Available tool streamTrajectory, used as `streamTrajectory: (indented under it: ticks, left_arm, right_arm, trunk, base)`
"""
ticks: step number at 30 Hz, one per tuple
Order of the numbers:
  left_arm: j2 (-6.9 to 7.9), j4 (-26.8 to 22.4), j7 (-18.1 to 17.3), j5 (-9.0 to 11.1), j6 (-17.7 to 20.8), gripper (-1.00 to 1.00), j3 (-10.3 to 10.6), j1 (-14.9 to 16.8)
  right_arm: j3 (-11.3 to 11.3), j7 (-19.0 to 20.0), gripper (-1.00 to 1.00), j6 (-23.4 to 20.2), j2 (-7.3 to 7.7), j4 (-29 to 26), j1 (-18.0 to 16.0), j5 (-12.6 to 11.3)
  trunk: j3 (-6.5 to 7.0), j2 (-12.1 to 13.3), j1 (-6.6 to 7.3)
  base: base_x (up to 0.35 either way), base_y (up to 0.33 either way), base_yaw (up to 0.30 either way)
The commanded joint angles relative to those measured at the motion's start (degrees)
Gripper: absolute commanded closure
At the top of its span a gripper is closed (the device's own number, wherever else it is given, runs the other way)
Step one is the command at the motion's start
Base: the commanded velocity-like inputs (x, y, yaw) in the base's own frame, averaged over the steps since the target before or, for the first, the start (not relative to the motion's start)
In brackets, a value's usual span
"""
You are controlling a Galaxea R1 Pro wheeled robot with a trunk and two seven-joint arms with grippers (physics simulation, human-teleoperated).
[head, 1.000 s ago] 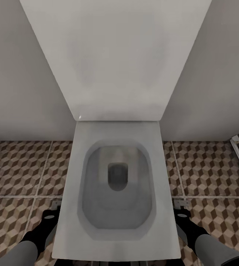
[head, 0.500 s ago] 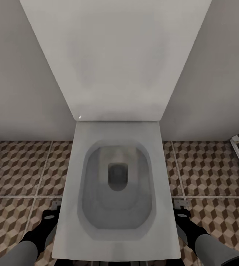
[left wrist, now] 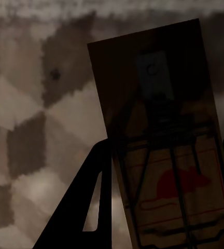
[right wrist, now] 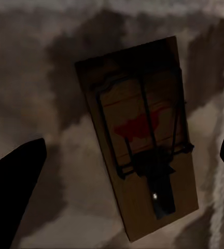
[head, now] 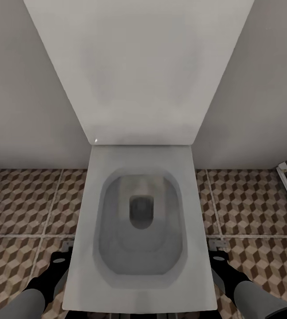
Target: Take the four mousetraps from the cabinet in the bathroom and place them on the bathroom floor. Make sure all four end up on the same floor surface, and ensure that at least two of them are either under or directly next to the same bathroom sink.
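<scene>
Head view: a white toilet (head: 139,230) stands against the wall on the cube-patterned bathroom floor (head: 24,199), with the left gripper (head: 57,261) and right gripper (head: 219,257) low at either side of it. Wrist views: one mousetrap (left wrist: 158,155) sits clamped between the left fingers, while a second mousetrap (right wrist: 140,135) lies on the floor between the right fingers, which are spread well apart. Risk: no sink is in sight here, so traps left beside the toilet would likely fail the sink condition.

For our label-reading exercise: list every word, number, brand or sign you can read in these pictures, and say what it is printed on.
No readable words or numbers.
Left wrist view's mousetrap: a red mouse picture inside a red border, no legible lettering.
Right wrist view's mousetrap: a blurred red mark, unreadable.
Toilet and bathroom floor: no text.
</scene>
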State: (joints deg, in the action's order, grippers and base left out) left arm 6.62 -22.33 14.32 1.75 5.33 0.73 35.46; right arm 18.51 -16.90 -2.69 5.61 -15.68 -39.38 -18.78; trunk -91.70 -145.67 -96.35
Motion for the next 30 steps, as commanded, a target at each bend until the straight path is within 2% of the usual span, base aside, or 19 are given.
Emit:
streamTrajectory:
  ticks: [1,25,26,30]
  left_arm:
    - [-0.03,0.58,0.02,1.15,0.31,1.0,0.51,-0.04]
    - [0.02,1.2,0.01,1.23,0.47,1.0,0.58,-0.04]
    - [0.03,1.23,0.01,1.25,0.51,-1.0,0.58,-0.04]
    - [0.05,1.3,0.01,1.31,0.67,-1.0,0.59,-0.04]
  right_arm:
    - [0.57,-0.23,-1.0,-0.23,0.03,-0.14,0.0,-0.5]
    - [0.57,-0.23,-1.0,-0.21,0.02,-0.14,0.0,-0.47]
    - [0.57,-0.23,-1.0,-0.21,0.02,-0.14,0.0,-0.47]
    - [0.57,-0.23,-1.0,-0.21,0.03,-0.14,0.0,-0.47]
  trunk:
    - [-0.03,0.0,-0.02]
    - [-0.03,0.0,-0.02]
    - [-0.03,0.0,-0.02]
    - [-0.03,0.0,-0.02]
  base:
    - [0.0,0.0,0.0]
    - [0.0,0.0,0.0]
    - [0.0,0.0,0.0]
    - [0.0,0.0,0.0]
